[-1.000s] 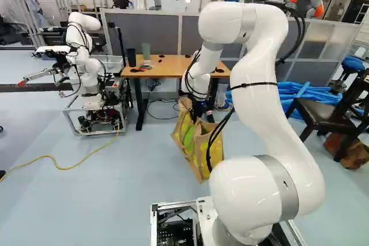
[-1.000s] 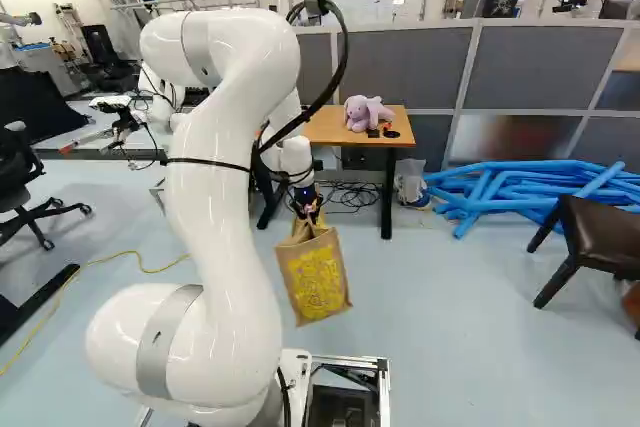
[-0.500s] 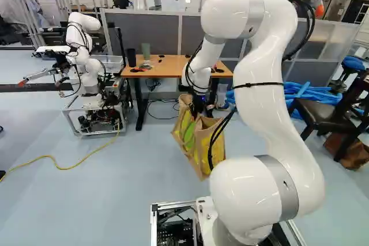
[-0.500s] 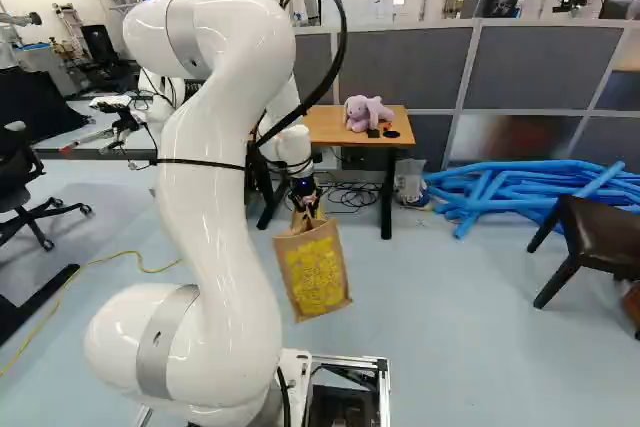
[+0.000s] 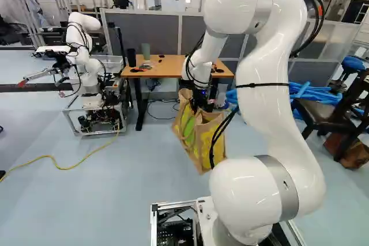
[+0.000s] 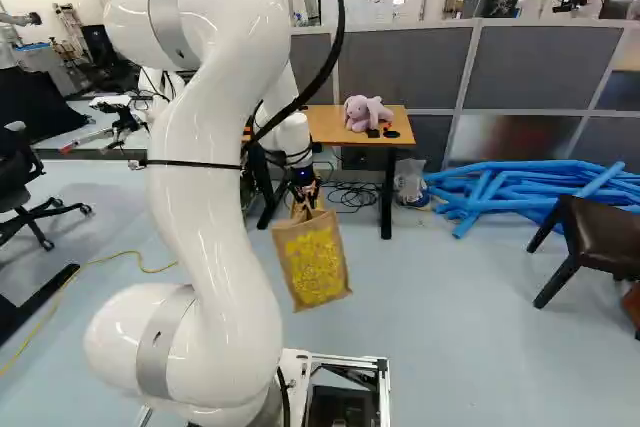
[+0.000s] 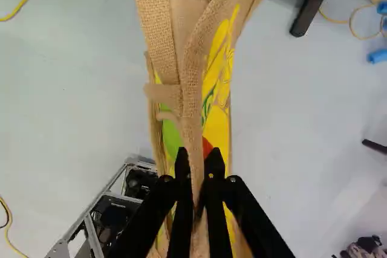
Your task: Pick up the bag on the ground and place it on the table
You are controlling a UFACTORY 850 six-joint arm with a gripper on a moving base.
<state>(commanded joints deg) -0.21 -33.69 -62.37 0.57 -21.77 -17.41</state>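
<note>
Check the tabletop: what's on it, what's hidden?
A black container, a green container and small dark items at one end; a purple stuffed animal and more small items at the other. The arm hides part of the tabletop in each base view; spots behind the containers are covered.

By the wrist view's edge, the bag (image 7: pixel 156 28) is cut off. Beyond the bag in the right base view, the table (image 6: pixel 332 125) is partly hidden by the arm (image 6: pixel 205 147); right of the bag, the brown chair (image 6: pixel 597 234) is cropped.
</note>
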